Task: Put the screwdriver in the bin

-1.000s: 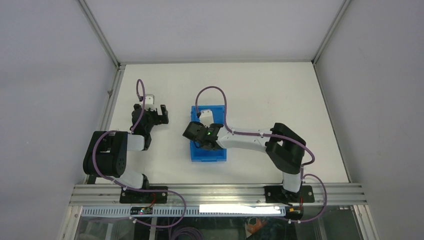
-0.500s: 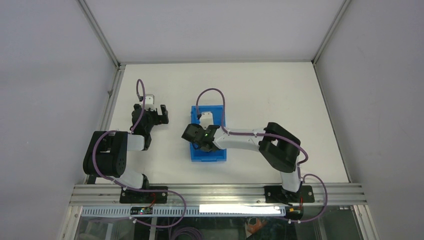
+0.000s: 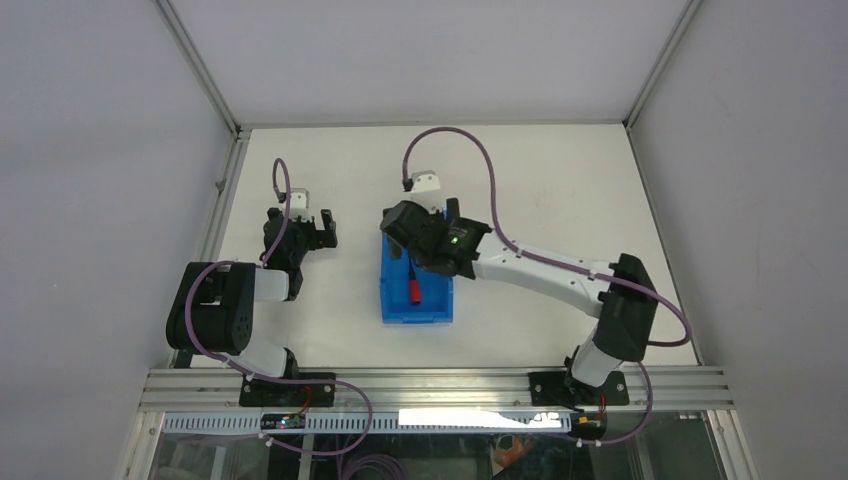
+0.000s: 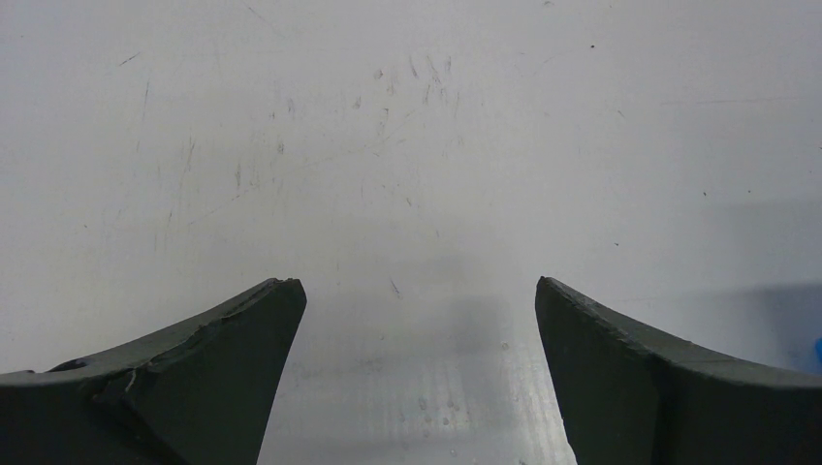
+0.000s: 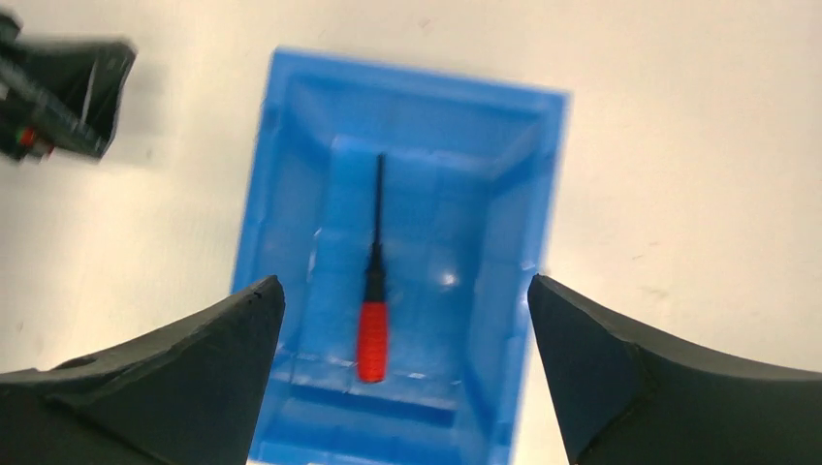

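Screwdriver (image 5: 372,291) flat in bin (image 5: 417,76), beneath spread right pincer (image 5: 402,281)

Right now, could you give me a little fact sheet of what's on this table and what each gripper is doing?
screwdriver: lying flat on the bin floor, red handle toward the arms' bases, nothing touching it
bin: blue, standing on the white table
right gripper: open, empty, above the bin
left gripper: open, empty, over the table to the bin's left
task state: screwdriver is inside the bin
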Motion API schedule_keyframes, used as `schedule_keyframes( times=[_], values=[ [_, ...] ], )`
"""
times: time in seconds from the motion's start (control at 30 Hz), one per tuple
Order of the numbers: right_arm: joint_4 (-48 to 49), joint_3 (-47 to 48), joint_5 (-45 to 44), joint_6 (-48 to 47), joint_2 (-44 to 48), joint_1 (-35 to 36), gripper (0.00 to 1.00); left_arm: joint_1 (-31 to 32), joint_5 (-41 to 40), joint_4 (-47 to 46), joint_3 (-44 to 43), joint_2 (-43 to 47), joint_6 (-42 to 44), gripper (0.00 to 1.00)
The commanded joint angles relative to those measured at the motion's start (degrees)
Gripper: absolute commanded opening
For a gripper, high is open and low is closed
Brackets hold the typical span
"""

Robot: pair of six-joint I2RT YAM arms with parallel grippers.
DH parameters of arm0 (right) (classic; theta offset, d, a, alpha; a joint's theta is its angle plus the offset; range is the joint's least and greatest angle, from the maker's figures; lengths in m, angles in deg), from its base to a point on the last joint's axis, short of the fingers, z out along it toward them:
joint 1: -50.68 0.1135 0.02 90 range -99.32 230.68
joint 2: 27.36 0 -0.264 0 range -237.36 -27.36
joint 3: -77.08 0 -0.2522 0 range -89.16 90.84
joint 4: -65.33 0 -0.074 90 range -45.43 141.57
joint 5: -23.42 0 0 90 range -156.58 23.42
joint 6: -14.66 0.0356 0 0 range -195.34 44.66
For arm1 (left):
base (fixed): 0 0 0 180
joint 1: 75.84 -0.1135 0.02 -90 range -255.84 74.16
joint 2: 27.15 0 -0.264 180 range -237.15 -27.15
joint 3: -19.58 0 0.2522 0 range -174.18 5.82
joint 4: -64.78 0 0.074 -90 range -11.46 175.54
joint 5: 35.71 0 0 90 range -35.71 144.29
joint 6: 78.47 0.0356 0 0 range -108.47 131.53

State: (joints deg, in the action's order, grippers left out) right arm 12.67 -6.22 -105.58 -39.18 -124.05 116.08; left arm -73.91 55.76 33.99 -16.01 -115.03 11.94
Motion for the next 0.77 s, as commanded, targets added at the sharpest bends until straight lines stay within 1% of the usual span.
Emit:
schedule_keyframes(
  times=[0.0, 0.03, 0.07, 0.1, 0.27, 0.37, 0.43, 0.57, 0.63, 0.7, 0.73],
  values=[
    [-2.8, -0.9, -1.8, -6.5, 7.0, -7.9, 0.99, 0.5, 0.0, -1.5, -0.1, 1.5, -0.9, 0.99],
    [-3.3, -2.4, -1.0, -7.4, 8.3, -11.2, 0.99, 0.5, 0.0, -1.5, -0.1, 1.5, -1.0, 0.99],
    [-3.7, -3.2, -0.1, -7.7, 9.8, -12.9, 0.99, 0.4, 0.0, -1.5, -0.1, 1.5, -1.0, 0.99],
    [-3.7, -5.1, 0.9, -8.5, 11.4, -16.8, 0.99, 0.4, 0.0, -1.5, -0.1, 1.5, -0.9, 0.99],
    [-3.5, -11.8, 6.5, -12.5, 20.6, -32.2, 0.99, 0.4, -0.1, -1.5, -0.1, 1.5, -1.0, 0.99],
    [-3.7, -14.5, 9.5, -14.3, 24.4, -40.4, 0.99, 0.5, 0.0, -1.5, -0.1, 1.5, -0.9, 0.99],
    [-6.1, -15.5, 11.9, -14.6, 26.0, -45.7, 0.99, 0.5, 0.0, -1.5, -0.1, 1.5, -0.9, 0.99],
    [-5.6, -19.2, 10.7, -15.7, 30.0, -48.7, 0.99, 0.5, 0.0, -1.5, -0.1, 1.5, -1.0, 0.99],
    [-4.4, -21.1, 12.5, -15.6, 32.1, -49.1, 0.99, 0.5, -0.1, -1.5, -0.1, 1.5, -1.0, 0.99],
    [-4.4, -21.2, 14.7, -15.1, 33.0, -49.8, 0.99, 0.5, 0.0, -1.5, -0.1, 1.5, -1.0, 0.99],
    [-4.7, -21.2, 14.5, -14.7, 33.3, -49.8, 0.99, 0.4, 0.0, -1.5, -0.1, 1.5, -1.0, 0.99]
  ],
)
